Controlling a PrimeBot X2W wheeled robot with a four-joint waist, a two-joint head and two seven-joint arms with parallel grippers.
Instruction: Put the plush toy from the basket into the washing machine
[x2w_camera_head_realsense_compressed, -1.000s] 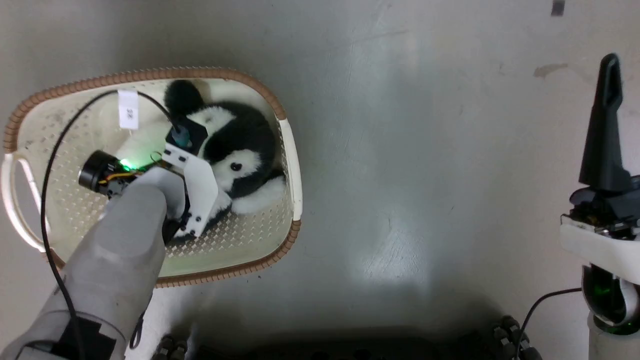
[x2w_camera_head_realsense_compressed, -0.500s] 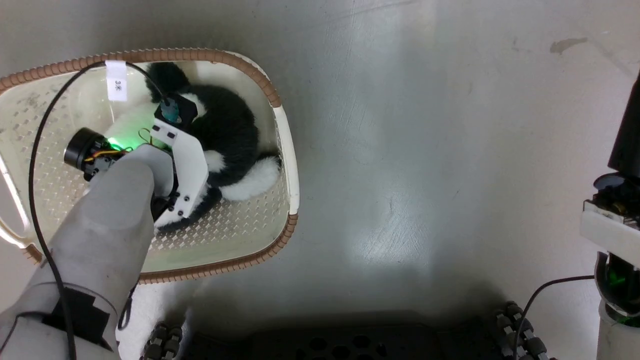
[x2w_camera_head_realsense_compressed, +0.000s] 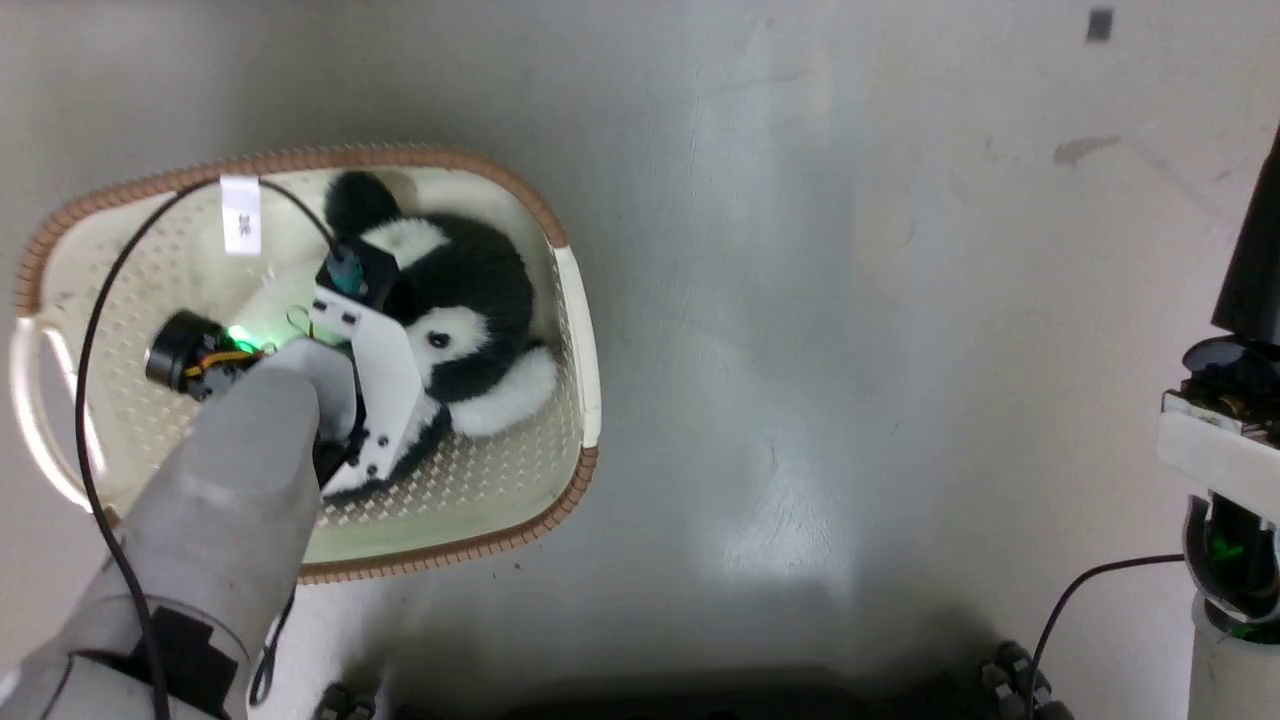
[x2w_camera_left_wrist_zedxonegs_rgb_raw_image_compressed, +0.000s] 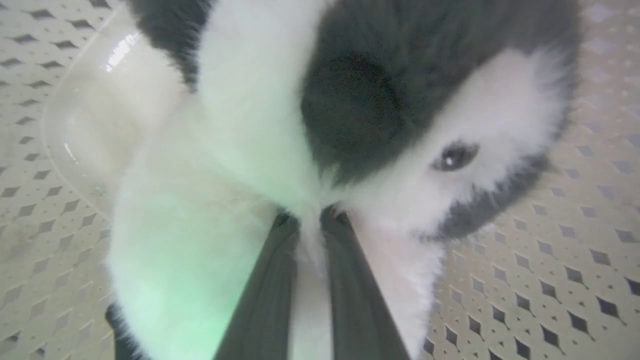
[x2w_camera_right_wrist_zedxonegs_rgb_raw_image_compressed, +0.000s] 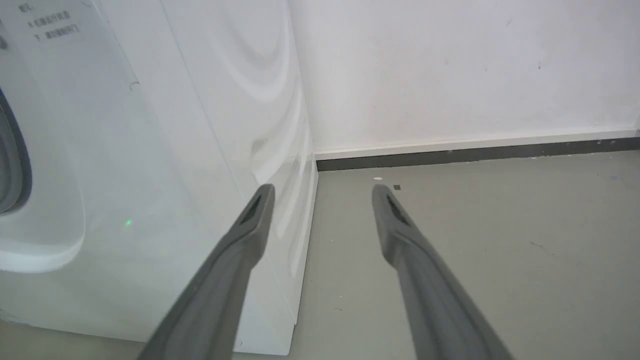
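Two grippers, two states

Left gripper (x2w_camera_left_wrist_zedxonegs_rgb_raw_image_compressed: 310, 220): down inside the basket (x2w_camera_head_realsense_compressed: 300, 158), dark fingers (x2w_camera_left_wrist_zedxonegs_rgb_raw_image_compressed: 270, 280) nearly together, clamped on a tuft of white fur on the plush toy (x2w_camera_left_wrist_zedxonegs_rgb_raw_image_compressed: 280, 130). Thin strip of fur squeezed in the narrow gap between the tips. In left wrist view: penguin eye (x2w_camera_left_wrist_zedxonegs_rgb_raw_image_compressed: 455, 156) right of the fingers, black patch above them, green glow on the white fur at lower left. Perforated basket bottom on both sides of the toy

Head view: toy curled up in the basket's right half, white fluffy end near the right wall, black end toward the far rim. Partly covered by the left wrist's white bracket (x2w_camera_head_realsense_compressed: 385, 390). Lifted or resting on the bottom: cannot tell. Pale forearm (x2w_camera_head_realsense_compressed: 240, 500) in from lower left, green LED (x2w_camera_head_realsense_compressed: 240, 335) lit at the wrist, black cable (x2w_camera_head_realsense_compressed: 95, 330) looped over the basket, white label (x2w_camera_head_realsense_compressed: 240, 215) on the cable. Basket on grey floor (x2w_camera_head_realsense_compressed: 800, 300), left part of the view

Right gripper (x2w_camera_right_wrist_zedxonegs_rgb_raw_image_compressed: 322, 192): fingers wide apart, nothing between them, in the air at the right edge of head view, well apart from the basket. Ahead of it in right wrist view: washing machine (x2w_camera_right_wrist_zedxonegs_rgb_raw_image_compressed: 150, 150) on the left, grey gasket arc (x2w_camera_right_wrist_zedxonegs_rgb_raw_image_compressed: 12, 165) at the far left edge, sticker (x2w_camera_right_wrist_zedxonegs_rgb_raw_image_compressed: 50, 27) at top, text too blurred to read. White wall (x2w_camera_right_wrist_zedxonegs_rgb_raw_image_compressed: 450, 65) behind, dark skirting (x2w_camera_right_wrist_zedxonegs_rgb_raw_image_compressed: 475, 155) along its foot
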